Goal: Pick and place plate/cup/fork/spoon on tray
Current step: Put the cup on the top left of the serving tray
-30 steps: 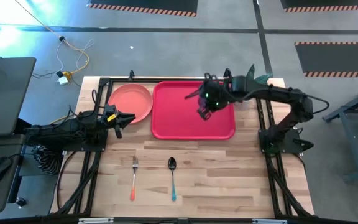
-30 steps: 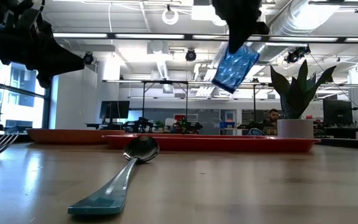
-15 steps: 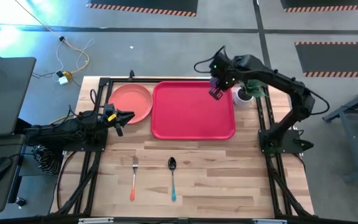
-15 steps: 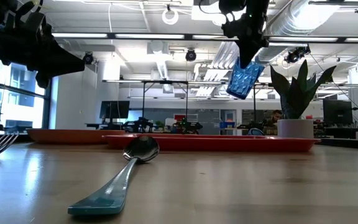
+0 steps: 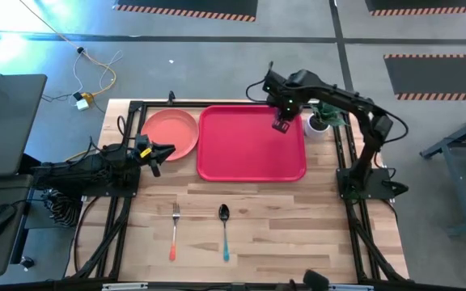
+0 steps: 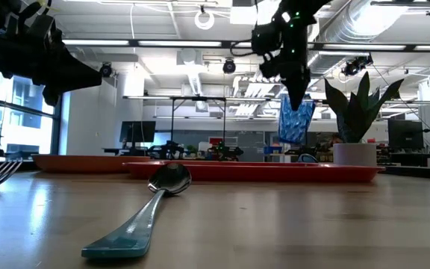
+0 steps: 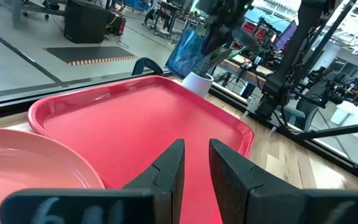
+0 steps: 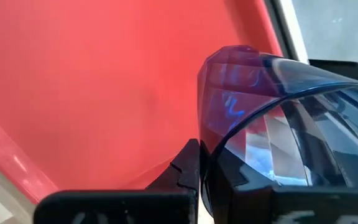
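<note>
Cup: we are holding the blue-purple cup [image 6: 296, 119] in the air over the far right corner of the tray, clear of its floor, with the rim pinched between our fingers.
Right gripper: our right gripper [image 5: 281, 123] is clamping the cup's wall, one finger [image 8: 185, 167] outside and the other inside.
Left gripper: our left gripper [image 5: 154, 153] is waiting near the table's left edge, just beside the plate, its fingers [image 7: 166, 171] standing slightly apart around nothing.
Tray: we are seeing the red tray [image 5: 249, 158] lying along the table's far edge, its floor bare.
Plate: the salmon-pink plate [image 5: 171, 133] is sitting at the tray's left side, close against it.
Fork: the orange-handled fork [image 5: 174, 232] is lying near the table's front edge, tines pointing away from that edge.
Spoon: the teal-handled spoon [image 5: 224, 233] is lying just right of the fork, parallel to it.
Plant pot: a white pot [image 5: 319, 126] with a green plant is standing just off the tray's far right corner.
</note>
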`<state>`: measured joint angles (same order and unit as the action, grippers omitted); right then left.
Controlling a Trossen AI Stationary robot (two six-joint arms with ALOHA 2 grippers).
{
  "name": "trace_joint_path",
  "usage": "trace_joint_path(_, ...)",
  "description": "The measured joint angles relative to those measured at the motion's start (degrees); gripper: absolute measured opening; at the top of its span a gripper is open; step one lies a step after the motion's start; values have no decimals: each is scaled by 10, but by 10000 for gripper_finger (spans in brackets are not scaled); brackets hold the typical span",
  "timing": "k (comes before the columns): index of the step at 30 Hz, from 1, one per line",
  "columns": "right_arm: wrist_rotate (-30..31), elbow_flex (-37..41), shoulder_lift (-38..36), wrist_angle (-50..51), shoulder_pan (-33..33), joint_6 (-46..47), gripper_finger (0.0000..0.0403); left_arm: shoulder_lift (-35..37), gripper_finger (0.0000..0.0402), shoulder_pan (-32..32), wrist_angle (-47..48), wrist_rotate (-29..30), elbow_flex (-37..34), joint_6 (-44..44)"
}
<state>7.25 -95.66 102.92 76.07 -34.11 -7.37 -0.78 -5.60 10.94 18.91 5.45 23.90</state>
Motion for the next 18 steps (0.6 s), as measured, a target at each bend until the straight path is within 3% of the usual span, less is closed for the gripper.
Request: trace_joint_path(18,-9,0,80,7,-15,74,0,0,62,0,0,13,0,0)
